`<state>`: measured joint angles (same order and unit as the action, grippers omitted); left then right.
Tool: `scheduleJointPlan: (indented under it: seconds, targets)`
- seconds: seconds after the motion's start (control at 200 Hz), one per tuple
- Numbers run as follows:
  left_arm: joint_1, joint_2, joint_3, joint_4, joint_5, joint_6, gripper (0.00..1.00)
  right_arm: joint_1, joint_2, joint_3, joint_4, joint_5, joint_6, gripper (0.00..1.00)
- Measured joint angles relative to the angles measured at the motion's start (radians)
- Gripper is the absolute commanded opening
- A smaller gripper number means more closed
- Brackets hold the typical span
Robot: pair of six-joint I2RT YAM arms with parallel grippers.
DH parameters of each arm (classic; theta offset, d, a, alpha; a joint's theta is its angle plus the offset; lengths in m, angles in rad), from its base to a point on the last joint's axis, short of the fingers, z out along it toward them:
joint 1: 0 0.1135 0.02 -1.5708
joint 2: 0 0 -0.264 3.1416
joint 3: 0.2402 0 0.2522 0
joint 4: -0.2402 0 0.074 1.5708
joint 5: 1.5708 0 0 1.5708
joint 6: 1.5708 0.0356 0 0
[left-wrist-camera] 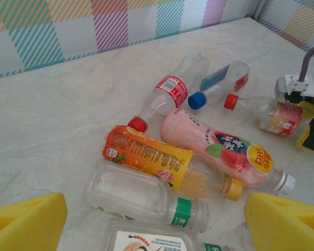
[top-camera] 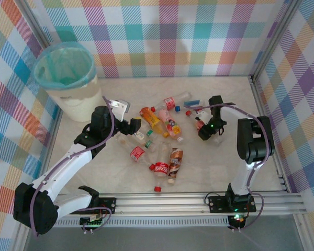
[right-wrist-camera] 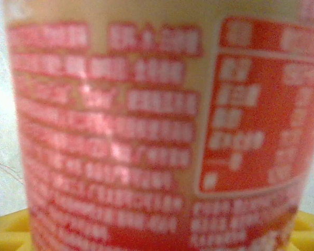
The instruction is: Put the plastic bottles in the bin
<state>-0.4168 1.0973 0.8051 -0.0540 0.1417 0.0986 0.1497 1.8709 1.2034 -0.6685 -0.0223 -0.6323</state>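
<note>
Right wrist: red-labelled bottle sat inside right gripper, clamp state undeterminable. Empty left gripper splayed wide. Recommended: close squarely mid-label before lifting to bin.

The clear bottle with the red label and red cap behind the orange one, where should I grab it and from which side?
Probably across its wide body at the label, coming straight down and closing across its width. The clear bottle lies flat on its side, and its cap end is crowded by the pink bottle and the orange bottle.
</note>
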Motion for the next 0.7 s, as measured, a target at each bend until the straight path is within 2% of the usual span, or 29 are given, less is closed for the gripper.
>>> scheduleJointPlan:
  seconds: [0.135,0.375,0.7]
  targets:
    - [0.0,-0.006,0.0,0.0,0.0,0.0,0.88,0.0,-0.002,0.001,-0.004,-0.01,0.013,0.54]
    - [0.0,-0.034,0.012,-0.021,0.001,-0.005,0.86,-0.001,-0.016,0.011,-0.043,-0.029,0.03,0.47]
    - [0.0,-0.037,0.101,-0.051,0.059,-0.06,0.84,0.015,-0.171,0.037,-0.12,-0.089,0.116,0.47]
